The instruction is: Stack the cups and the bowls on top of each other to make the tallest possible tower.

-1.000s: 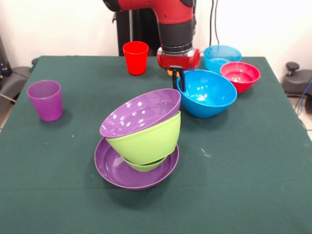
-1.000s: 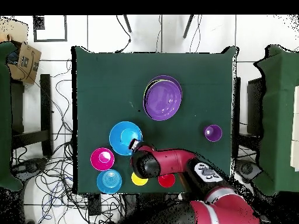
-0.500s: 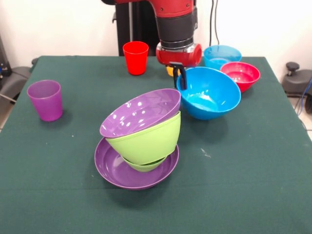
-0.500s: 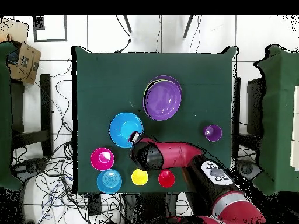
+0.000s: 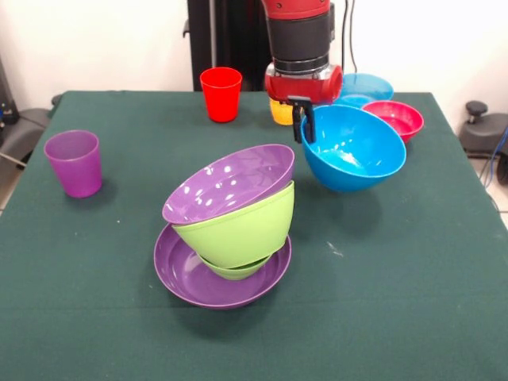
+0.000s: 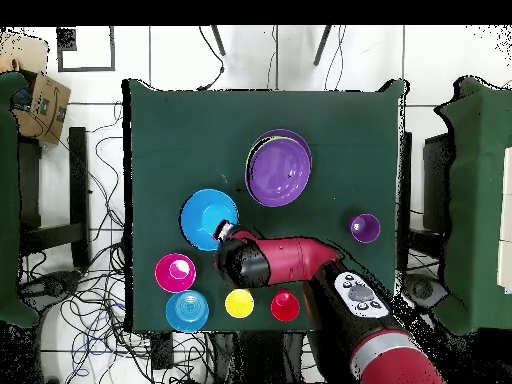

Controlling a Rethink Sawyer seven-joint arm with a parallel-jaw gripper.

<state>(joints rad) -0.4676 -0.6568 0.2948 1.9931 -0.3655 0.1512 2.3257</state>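
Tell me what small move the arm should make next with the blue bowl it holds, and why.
Probably lift the large blue bowl straight up, higher above the table. The gripper is clamped on the blue bowl's rim, the bowl looks lifted and tilted, and it hangs beside the heap, not above it.

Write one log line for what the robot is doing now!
gripper: shut on blue bowl rim | blue bowl: lifted, tilted | tower: purple, lime, purple bowls | cups: on table

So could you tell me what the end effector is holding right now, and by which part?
The end effector grips the large blue bowl by its rim, on the side nearest the stacked bowls.
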